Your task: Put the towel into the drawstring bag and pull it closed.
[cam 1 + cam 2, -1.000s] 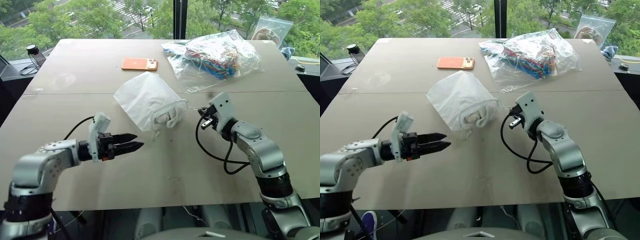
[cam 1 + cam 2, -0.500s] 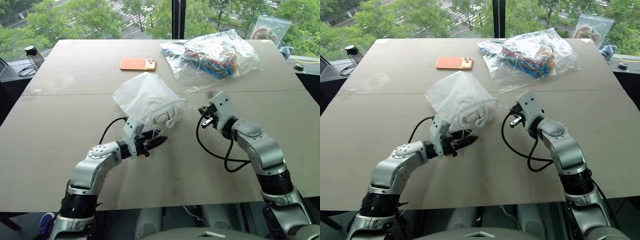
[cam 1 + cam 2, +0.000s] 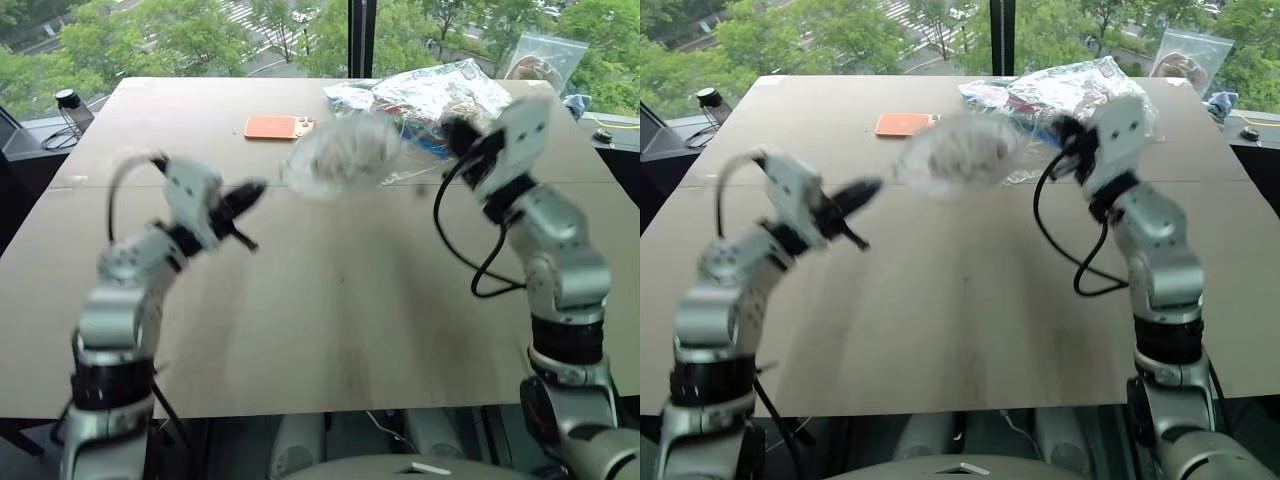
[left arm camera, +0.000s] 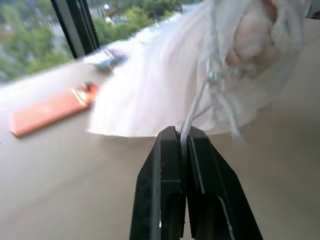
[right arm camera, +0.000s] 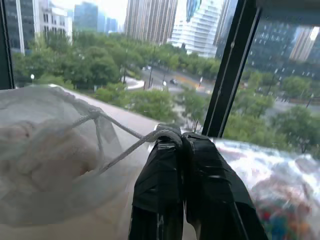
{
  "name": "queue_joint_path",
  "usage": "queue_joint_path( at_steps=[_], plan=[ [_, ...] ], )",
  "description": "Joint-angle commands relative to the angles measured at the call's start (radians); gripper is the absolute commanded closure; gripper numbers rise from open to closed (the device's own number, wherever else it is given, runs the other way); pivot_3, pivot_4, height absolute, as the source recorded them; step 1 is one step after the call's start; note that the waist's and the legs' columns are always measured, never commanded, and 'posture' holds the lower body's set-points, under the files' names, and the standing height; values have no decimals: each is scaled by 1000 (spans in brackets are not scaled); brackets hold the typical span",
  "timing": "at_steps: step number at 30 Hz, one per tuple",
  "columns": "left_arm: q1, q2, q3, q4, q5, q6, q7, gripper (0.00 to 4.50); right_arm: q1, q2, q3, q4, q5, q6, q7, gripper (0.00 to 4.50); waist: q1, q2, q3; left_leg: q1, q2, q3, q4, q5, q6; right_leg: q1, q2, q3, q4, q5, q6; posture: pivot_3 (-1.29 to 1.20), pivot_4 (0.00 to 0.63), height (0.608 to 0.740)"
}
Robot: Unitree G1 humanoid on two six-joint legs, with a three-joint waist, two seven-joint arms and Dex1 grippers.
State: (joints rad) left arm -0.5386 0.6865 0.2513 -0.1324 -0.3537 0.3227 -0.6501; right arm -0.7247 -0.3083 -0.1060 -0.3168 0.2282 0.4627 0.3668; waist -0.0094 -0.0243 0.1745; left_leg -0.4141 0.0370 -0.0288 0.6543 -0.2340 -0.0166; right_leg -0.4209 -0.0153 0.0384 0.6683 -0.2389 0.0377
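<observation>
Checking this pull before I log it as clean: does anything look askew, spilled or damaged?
Nothing stands out. The drawstring bag hangs off the table between the left hand and the right hand, each shut on a cord, with the towel showing inside. The orange phone and the clear plastic bag lie flat beyond it.

Drawstring bag (image 3: 345,152) airborne — towel (image 5: 37,152) inside.

one drawstring bag (image 3: 342,157), one towel (image 5: 45,155), one phone (image 3: 279,127), two grippers
</observation>
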Motion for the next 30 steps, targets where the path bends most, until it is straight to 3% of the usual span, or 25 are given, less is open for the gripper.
queue_joint_path(
  at_steps=[1,6,9,11,14,23,30],
  plan=[
    [-105,44,34,120,34,-76,9,4461,-55,-55,-33,-25,8,-44,27,4500,-5,0,-1,1,0,0,0,0,0,1,0,0,-1,0,0,0,150,740],
    [-225,63,28,310,99,-145,60,4461,-67,-163,-29,-42,-16,-23,46,4500,-9,1,-1,0,0,2,-2,0,0,1,-1,0,-5,0,0,0,150,740],
    [-200,51,24,316,109,-165,66,4461,-10,-198,-48,-103,7,53,43,4500,-8,0,-1,-3,0,2,-3,0,0,-1,-1,1,-6,0,0,0,150,740],
    [-129,26,7,287,101,-152,50,4461,122,-239,-18,-171,-22,84,65,4500,-4,0,-1,-3,0,2,-4,0,0,-1,-1,1,-6,0,0,0,150,740],
    [-68,11,9,287,112,-172,55,4461,204,-221,-62,-251,11,139,17,4500,-4,0,-1,-1,0,4,-4,0,0,1,-2,1,-6,-1,1,0,150,740],
    [-92,50,95,454,163,-244,218,4461,229,-309,-256,-150,-185,157,-215,4500,-5,0,1,0,0,4,-1,0,0,1,-1,1,-2,0,1,0,150,740],
    [-83,76,117,531,178,-268,303,4461,265,-392,-333,-68,-226,159,-239,4500,-5,0,0,0,0,4,-1,0,0,1,-1,2,-3,0,1,0,150,740]
  ],
)
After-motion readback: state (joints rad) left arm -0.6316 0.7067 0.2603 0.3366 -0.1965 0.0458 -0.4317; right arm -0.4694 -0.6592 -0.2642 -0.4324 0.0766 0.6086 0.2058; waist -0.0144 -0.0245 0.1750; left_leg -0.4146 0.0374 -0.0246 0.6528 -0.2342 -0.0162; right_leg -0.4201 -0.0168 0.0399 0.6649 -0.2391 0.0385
